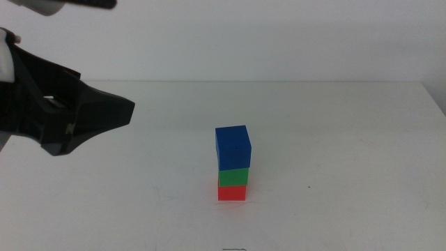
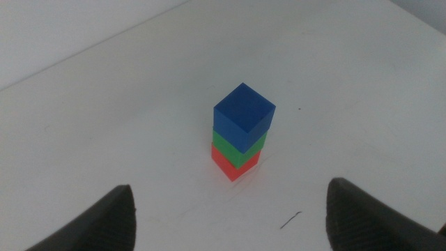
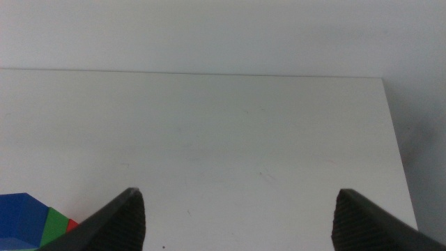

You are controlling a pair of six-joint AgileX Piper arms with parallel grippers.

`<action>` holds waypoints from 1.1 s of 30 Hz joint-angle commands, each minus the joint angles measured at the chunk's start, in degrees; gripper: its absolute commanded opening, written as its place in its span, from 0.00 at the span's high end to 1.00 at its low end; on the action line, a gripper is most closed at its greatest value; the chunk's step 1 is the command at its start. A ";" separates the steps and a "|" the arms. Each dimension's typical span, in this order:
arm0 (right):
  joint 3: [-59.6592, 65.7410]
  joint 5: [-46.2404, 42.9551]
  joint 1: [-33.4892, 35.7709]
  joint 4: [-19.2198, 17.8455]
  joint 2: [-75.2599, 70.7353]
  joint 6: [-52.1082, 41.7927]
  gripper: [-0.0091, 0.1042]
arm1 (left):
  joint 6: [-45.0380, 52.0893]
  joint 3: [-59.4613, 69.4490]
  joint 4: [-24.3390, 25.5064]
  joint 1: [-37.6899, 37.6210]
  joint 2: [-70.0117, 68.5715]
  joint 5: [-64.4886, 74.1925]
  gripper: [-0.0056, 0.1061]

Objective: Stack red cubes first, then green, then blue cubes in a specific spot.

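Already the tower stands complete in the middle view: the red cube [image 1: 232, 192] sits on the white table [image 1: 348, 153], the green cube [image 1: 233, 176] rests on it, and the blue cube [image 1: 233, 147] caps the pile, turned a little off square from the two below. Taking that tower as the landmark, the left gripper [image 1: 104, 115] hangs well apart from it on the left side and higher than its top, its dark nose pointing toward the stack. Nothing is between the gripper and the cubes. The right arm does not show in this view.

From the left wrist view, the tower lies straight ahead of the left gripper [image 2: 230, 209], centred between the two jaws, which stand wide apart and hold nothing. The blue cube [image 2: 243, 116], green cube [image 2: 237, 149] and red cube [image 2: 233, 166] rise upright, their long axis vertical, with bare table between them and the jaw tips.

From the right wrist view, the right gripper [image 3: 239, 217] is also spread wide and empty, and only a corner of the tower shows beside one jaw: blue cube [image 3: 21, 219], green cube [image 3: 54, 226], red cube [image 3: 72, 225]. By my judgement the left arm is the one squarely facing the stack, and stacking looks finished, so any coming move should lead away from the tower.
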 commanded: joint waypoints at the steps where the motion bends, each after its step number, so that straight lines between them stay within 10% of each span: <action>1: -1.26 -3.40 -0.37 -0.94 -0.63 -0.74 0.27 | -0.19 -1.47 0.47 -0.08 -0.60 -3.37 0.11; 12: -1.26 -3.40 -0.37 -0.94 -0.63 -0.74 0.27 | -12.54 6.48 25.78 6.82 -8.30 -34.33 0.11; 33: 0.18 -6.17 -0.42 -1.45 -3.15 -0.74 0.27 | -15.86 12.36 25.40 18.12 -12.98 -37.93 0.11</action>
